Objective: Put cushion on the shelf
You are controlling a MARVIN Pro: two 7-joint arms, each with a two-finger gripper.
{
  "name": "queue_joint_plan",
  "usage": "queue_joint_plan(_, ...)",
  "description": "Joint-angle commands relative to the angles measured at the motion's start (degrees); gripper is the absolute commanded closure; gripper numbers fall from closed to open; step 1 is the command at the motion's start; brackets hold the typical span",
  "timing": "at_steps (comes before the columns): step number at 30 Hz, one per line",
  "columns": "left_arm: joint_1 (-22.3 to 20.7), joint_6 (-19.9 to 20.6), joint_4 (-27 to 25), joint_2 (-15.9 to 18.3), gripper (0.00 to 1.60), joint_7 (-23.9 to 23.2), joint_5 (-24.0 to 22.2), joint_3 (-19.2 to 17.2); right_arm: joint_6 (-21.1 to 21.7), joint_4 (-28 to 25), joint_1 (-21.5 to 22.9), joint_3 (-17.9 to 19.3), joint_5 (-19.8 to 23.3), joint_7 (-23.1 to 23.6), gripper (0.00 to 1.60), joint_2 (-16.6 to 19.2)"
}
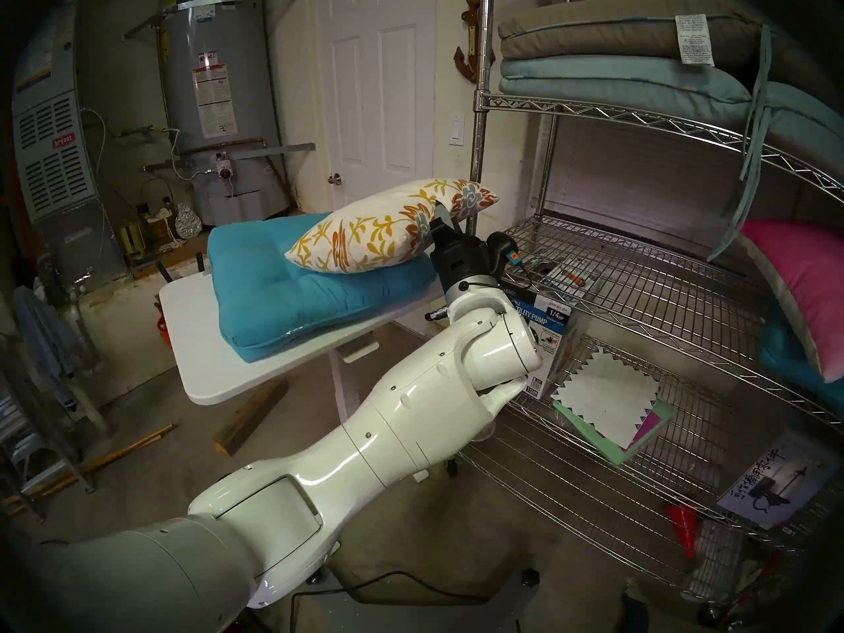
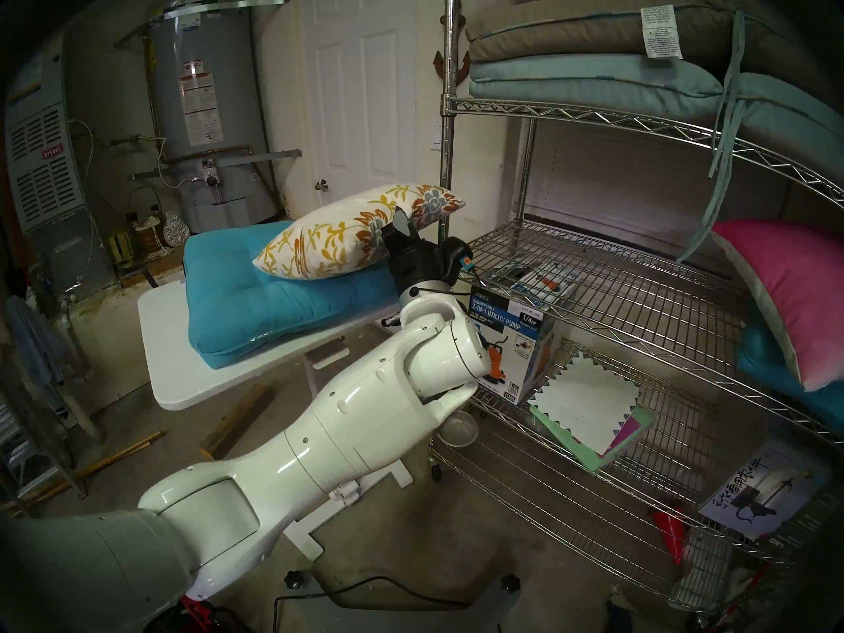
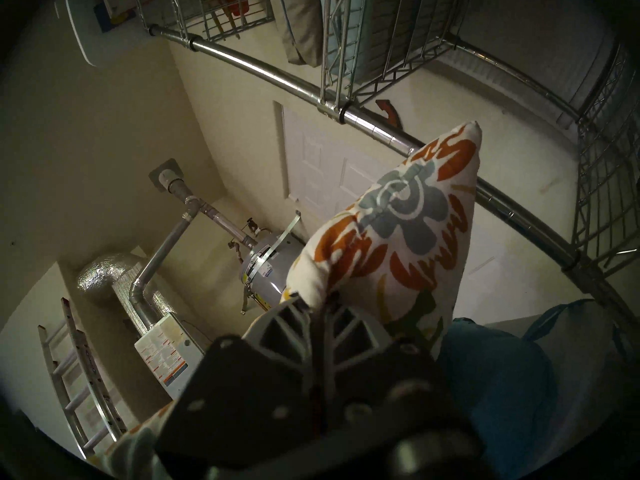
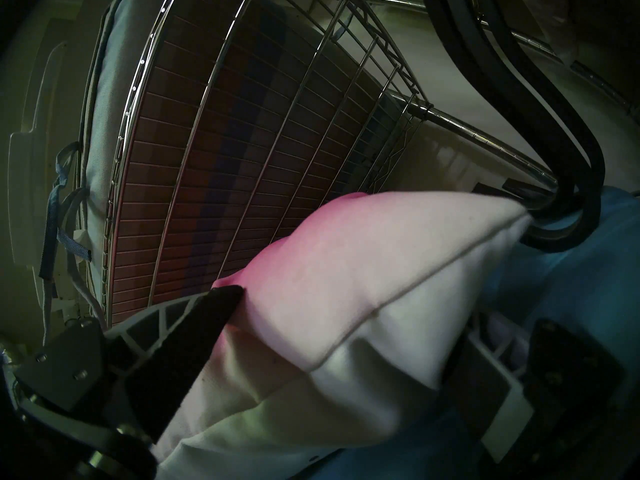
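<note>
The cushion (image 1: 365, 239) (image 2: 329, 239), cream with orange-and-grey flowers and mustard sprigs, lies tilted on a teal tufted cushion (image 1: 292, 294), its right end raised. My left gripper (image 1: 440, 212) (image 2: 402, 218) is shut on that raised edge. In the left wrist view the cushion's corner (image 3: 398, 243) sticks up from the gripper (image 3: 317, 306). The shelf (image 1: 639, 271) (image 2: 616, 289), a chrome wire rack, stands just right of the cushion, and its post (image 3: 277, 77) runs across behind. My right gripper (image 4: 346, 327) shows only in its wrist view, open around a pink-to-white pillow (image 4: 381, 254).
The teal cushion rests on a white table (image 1: 205, 344). On the rack are stacked tan and pale-blue cushions (image 1: 616, 61), a utility pump box (image 1: 548, 326), papers (image 1: 607, 399) and the pink pillow (image 1: 804, 289). A water heater (image 1: 219, 93) and a white door (image 1: 379, 79) stand behind.
</note>
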Motion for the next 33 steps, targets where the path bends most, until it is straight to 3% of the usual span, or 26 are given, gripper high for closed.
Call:
queue_joint_plan(1,-2.77,-0.93,1.51,-3.75,1.60,-0.28,0.17,1.19,0.24,0.67,-0.48,-0.15,0.02,-0.12,0.00,-1.24)
queue_joint_plan(33,-10.22,-7.64,19.79,-10.69,1.60,-3.13,0.42,6.48,0.24,0.67,-0.46,-0.15,0.02,-0.11,0.00,-1.22)
